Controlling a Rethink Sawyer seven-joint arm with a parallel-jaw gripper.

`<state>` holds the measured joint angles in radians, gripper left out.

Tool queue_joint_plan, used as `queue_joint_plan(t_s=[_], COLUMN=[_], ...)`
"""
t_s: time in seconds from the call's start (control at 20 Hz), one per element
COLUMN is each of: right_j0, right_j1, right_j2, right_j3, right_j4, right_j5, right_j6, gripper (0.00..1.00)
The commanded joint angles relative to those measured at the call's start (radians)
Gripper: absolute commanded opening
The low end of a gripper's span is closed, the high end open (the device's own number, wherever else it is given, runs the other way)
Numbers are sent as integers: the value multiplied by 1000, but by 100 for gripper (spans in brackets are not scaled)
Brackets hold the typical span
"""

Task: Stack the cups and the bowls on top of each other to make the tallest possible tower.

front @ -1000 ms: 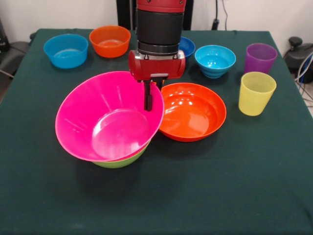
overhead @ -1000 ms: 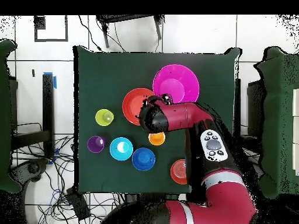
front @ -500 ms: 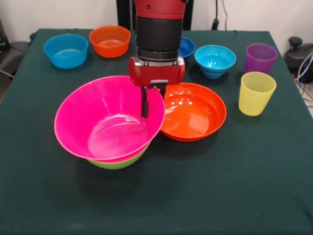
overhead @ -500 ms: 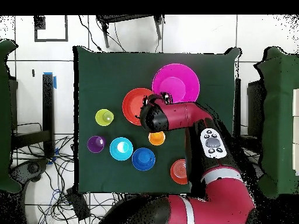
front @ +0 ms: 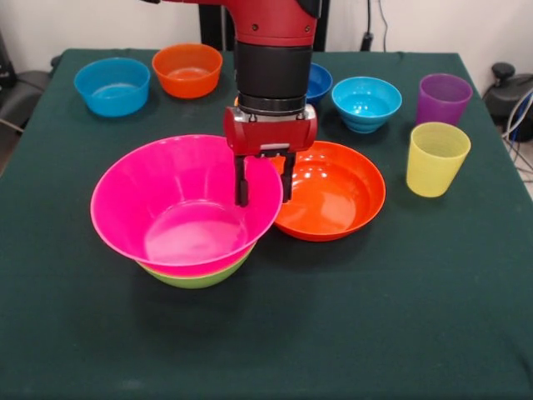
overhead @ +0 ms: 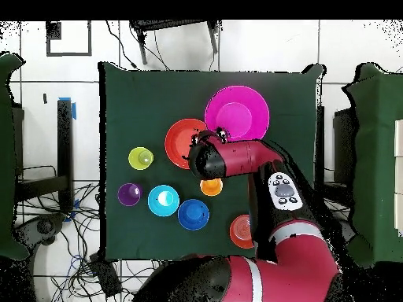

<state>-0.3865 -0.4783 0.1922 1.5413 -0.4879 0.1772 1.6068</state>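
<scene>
Gripper (front: 264,182) opened; pink bowl (front: 185,206) settled level on green bowl (front: 200,275).

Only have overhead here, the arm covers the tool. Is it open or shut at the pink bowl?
Observer: Front view shows the tool open, astride the rim of the pink bowl: one finger inside, one outside.
Operator: Anything under the pink one? It looks alone from above.
Observer: Yes, a lime green bowl is nested beneath it; only its lower edge shows.
Operator: Where is the outside finger relative to the big orange?
Observer: It hangs at the edge of the shallow orange bowl that faces the pink one; I cannot tell whether they touch.
</scene>
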Motion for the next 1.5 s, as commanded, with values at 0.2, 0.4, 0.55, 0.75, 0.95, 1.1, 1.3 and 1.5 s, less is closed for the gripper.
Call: queue_joint_plan(t_s=[0.2,0.4,0.55,0.75,0.95,1.1,1.3,1.5], right_j0=[10,12,-6,-64,-91,-115,-149,-163], right_j1=[28,11,-70,-209,-298,-338,-334,-333], right_j2=[17,10,28,93,115,136,166,179], right_j3=[-35,-11,46,136,173,196,208,212], right_j4=[14,19,31,85,128,152,154,142], right_j5=[-2,-14,22,135,222,269,276,274], right_j6=[112,129,119,74,22,-13,-42,-43], gripper=[100,100,100,100,100,100,100,100])
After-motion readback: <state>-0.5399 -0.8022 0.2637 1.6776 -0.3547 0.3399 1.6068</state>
